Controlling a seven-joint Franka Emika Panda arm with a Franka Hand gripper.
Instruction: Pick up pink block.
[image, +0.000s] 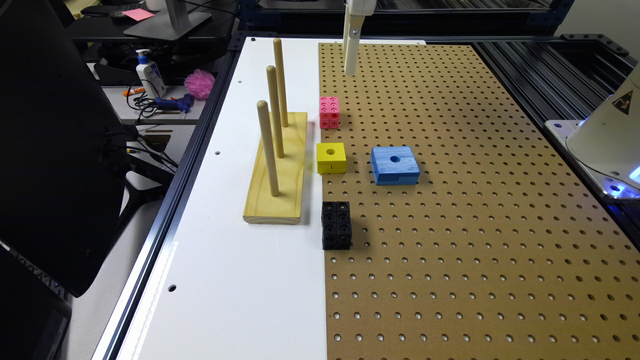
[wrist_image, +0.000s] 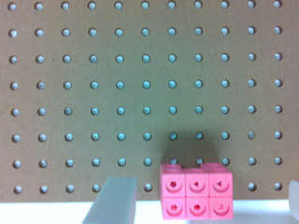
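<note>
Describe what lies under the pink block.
The pink block rests at the edge of the brown pegboard, beside the white board. In the wrist view it straddles that seam. The surface and holes directly beneath it are covered.

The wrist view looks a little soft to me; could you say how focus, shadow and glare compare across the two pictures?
Wrist view: mildly blurred, a dark shadow on the pegboard behind the pink block. Exterior view: sharper, the blocks cast soft shadows toward its right, with blue glare at the robot base.
</note>
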